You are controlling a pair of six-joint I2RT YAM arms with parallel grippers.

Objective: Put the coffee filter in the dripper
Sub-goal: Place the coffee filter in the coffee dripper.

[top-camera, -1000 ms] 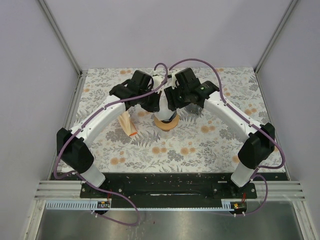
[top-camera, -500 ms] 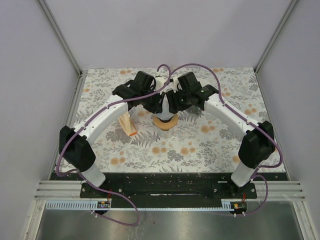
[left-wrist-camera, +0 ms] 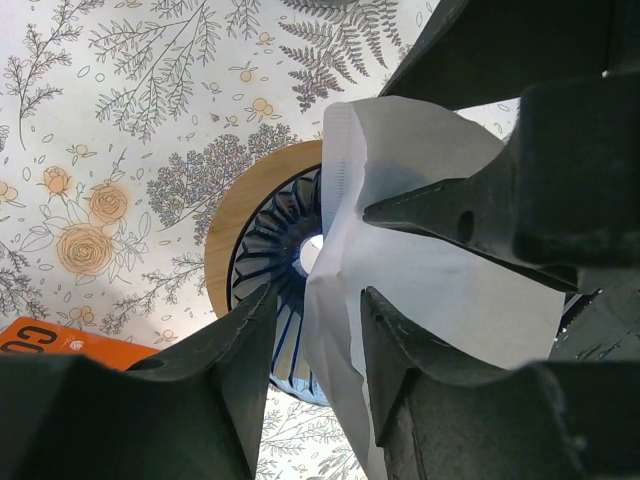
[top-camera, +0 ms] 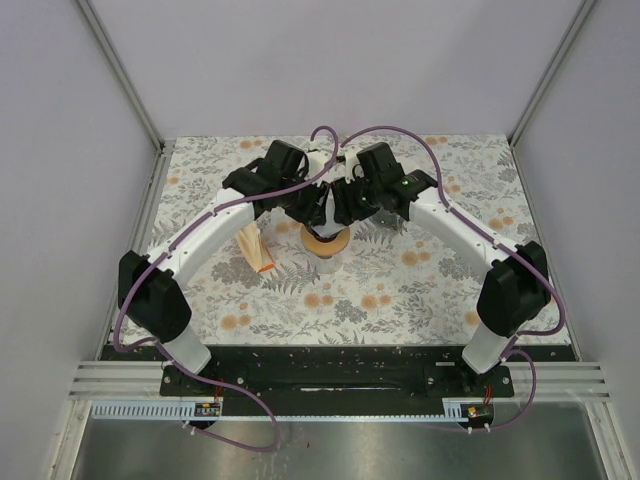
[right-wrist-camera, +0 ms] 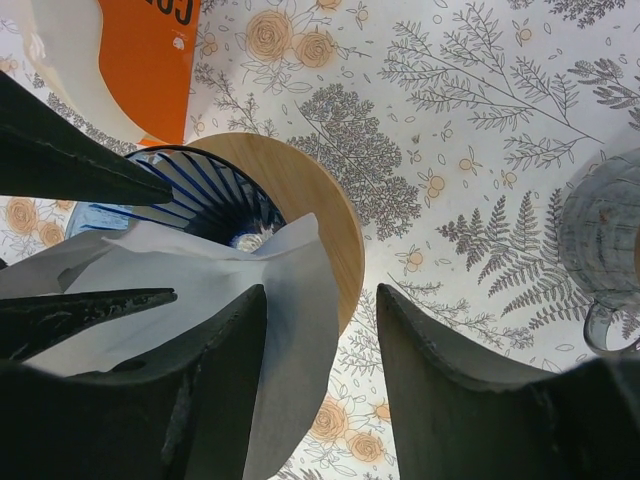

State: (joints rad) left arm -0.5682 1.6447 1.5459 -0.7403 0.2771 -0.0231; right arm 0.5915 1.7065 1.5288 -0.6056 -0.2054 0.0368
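Filter (left-wrist-camera: 450, 300) drapes over dripper (left-wrist-camera: 262, 262), orange packet (right-wrist-camera: 150, 60) just beside.

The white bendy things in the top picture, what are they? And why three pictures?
They are two robot arms: the left arm and the right arm. The top picture looks down from a camera above them. The other two come from small cameras on each wrist, so you see the black jaws up close. On the flowery table stands a blue coffee dripper on a wooden ring, near an orange packet. Both pairs of jaws are open around the white paper filter, which sticks up out of the dripper.
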